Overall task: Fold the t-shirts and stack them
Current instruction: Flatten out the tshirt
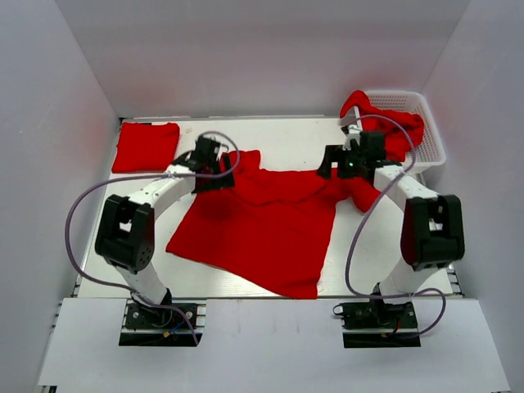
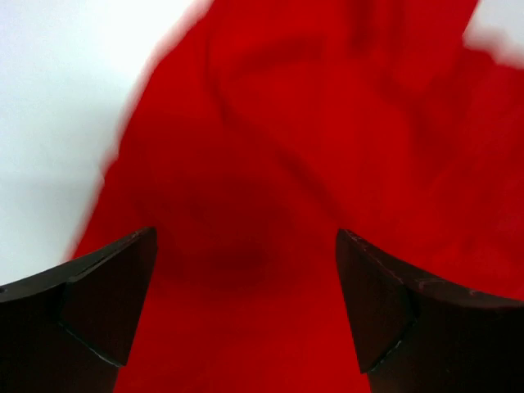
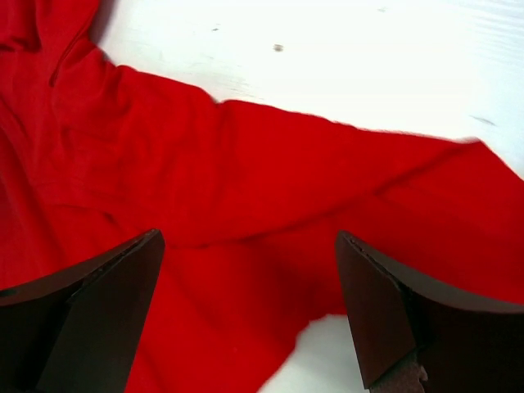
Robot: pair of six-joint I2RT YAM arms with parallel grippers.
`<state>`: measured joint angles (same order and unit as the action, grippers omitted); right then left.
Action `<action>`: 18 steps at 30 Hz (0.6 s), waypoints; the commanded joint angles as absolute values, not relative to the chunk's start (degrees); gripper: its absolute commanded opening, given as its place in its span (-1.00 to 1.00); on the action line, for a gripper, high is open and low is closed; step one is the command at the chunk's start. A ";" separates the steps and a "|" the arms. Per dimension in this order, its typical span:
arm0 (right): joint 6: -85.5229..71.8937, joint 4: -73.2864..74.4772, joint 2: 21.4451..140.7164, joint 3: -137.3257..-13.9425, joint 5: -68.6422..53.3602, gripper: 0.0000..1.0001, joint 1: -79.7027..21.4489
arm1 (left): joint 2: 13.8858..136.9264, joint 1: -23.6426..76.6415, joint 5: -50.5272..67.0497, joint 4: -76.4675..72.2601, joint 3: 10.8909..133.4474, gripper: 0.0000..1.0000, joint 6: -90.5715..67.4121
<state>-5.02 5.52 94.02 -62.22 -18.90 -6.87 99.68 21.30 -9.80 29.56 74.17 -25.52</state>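
Observation:
A bright red t-shirt point(image 1: 262, 229) lies spread out on the white table, its sleeves towards the back. My left gripper point(image 1: 214, 168) hovers over its left shoulder and my right gripper point(image 1: 342, 164) over its right shoulder. In the left wrist view the gripper point(image 2: 246, 246) is open, with only wrinkled red cloth point(image 2: 270, 147) below the gap. The right wrist view shows that gripper point(image 3: 248, 246) open too, above a sleeve point(image 3: 270, 180) and a patch of bare table. A folded t-shirt point(image 1: 146, 146) rests at the back left. Another t-shirt point(image 1: 401, 131) hangs crumpled out of the basket.
A white mesh basket point(image 1: 427, 115) stands at the back right corner, close behind my right arm. White walls enclose the table on three sides. The spread shirt's lower hem reaches almost to the table's near edge point(image 1: 246, 296).

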 commanded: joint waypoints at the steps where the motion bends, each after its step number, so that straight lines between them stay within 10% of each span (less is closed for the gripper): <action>1: -3.08 6.24 99.19 -67.40 -21.18 0.81 -9.92 | 94.67 21.88 -1.61 29.98 64.19 0.98 -31.80; 9: -6.40 10.20 112.32 -77.78 -19.69 0.81 -14.24 | 89.47 21.88 -0.08 26.54 49.49 0.98 -37.00; 18: -14.84 13.34 106.80 -65.15 -6.72 0.81 -13.80 | 103.61 18.99 -10.54 31.90 61.25 0.98 -34.81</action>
<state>-10.52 8.34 110.63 -70.13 -14.44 -14.15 98.70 20.56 -5.19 31.55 59.31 -36.01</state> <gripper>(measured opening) 0.904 0.992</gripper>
